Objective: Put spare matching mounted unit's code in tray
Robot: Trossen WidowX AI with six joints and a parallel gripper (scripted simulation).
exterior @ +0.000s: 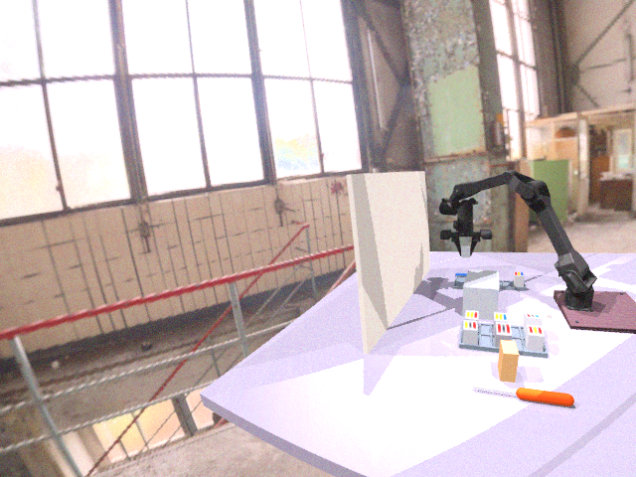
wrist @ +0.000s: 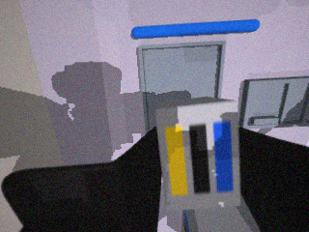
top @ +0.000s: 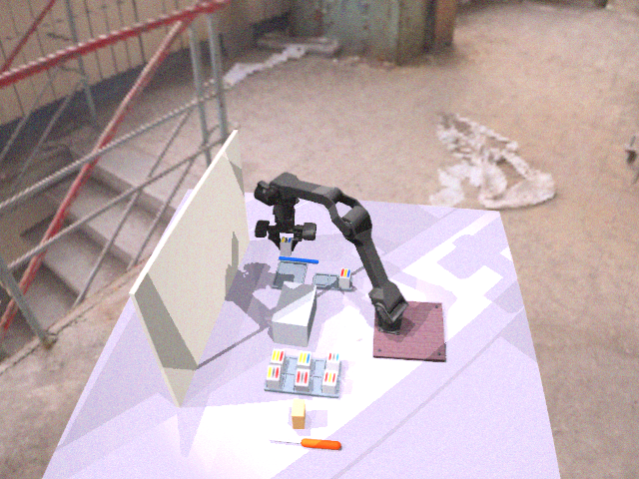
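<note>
While the arm hangs over the far end of the table, the gripper (top: 285,238) is clamped on a spare (wrist: 202,151): a small grey block with yellow, black and blue stripes, clear in the wrist view. It is off the table, held above and just far of the tray.

Tray (wrist: 181,72) is the grey shallow one with the blue bar (wrist: 195,28) along its far edge. In the wrist view it sits directly beyond the held block and looks unoccupied. A second holder (top: 329,280) to its right carries another striped block (top: 344,276), which I take to be a separate unit, not the target.

Step in hand, as I read it: transport, late stage, lining up over the tray. Pick looks done.

Next move calls for:
- a small shift toward the near side so the block sits over the tray's middle, not its far rim
- straight descent, block kept upright
- open the jaws only once it's seated or just above the floor

Code match can't be checked from these views (the mounted unit's back isn't readable here; big grey block (top: 294,314) shows only plain faces). Remaining spares sit in the rack (top: 303,375) on the near side, well apart from the tray.

Risk: the blue bar is close to the drop line, so a descent too far back could clip it.
</note>
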